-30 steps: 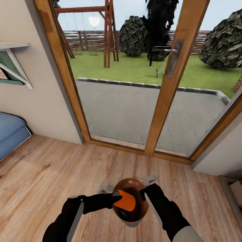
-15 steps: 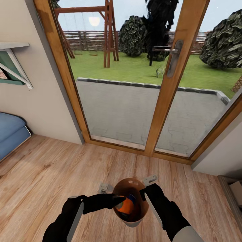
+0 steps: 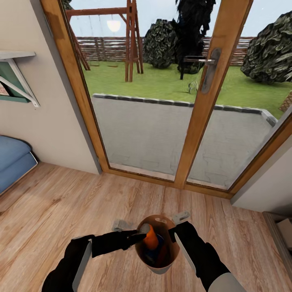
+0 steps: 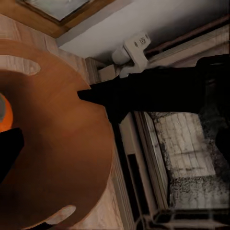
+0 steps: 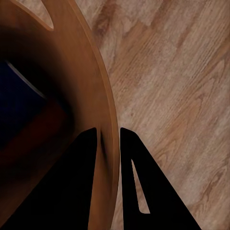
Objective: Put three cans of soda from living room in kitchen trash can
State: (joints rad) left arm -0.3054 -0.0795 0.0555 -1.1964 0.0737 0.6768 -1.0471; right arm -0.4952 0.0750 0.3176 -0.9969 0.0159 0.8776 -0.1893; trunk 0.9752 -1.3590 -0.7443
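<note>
Fingers of the right gripper (image 5: 108, 143) pinch the rim of the trash can (image 3: 172, 253), one finger inside the wall and one outside, so they are closed tight on it. The trash can is held up above the wood floor (image 3: 61, 202) in front of the glass doors (image 3: 154, 101).

The left gripper (image 3: 142, 234) reaches to the other side of the rim. Its dark fingers (image 4: 96, 95) hold nothing, and I cannot tell how far apart they are.

An orange can (image 3: 151, 239) stands tilted inside the trash can, right by the left fingertips. A blue can (image 3: 151, 255) lies lower down in the bin, next to it. In the right wrist view the blue can (image 5: 21, 103) shows deep in the dark brown inside.

A blue sofa (image 3: 12, 160) sits far off at the left, by the pale wall (image 3: 44, 121).
</note>
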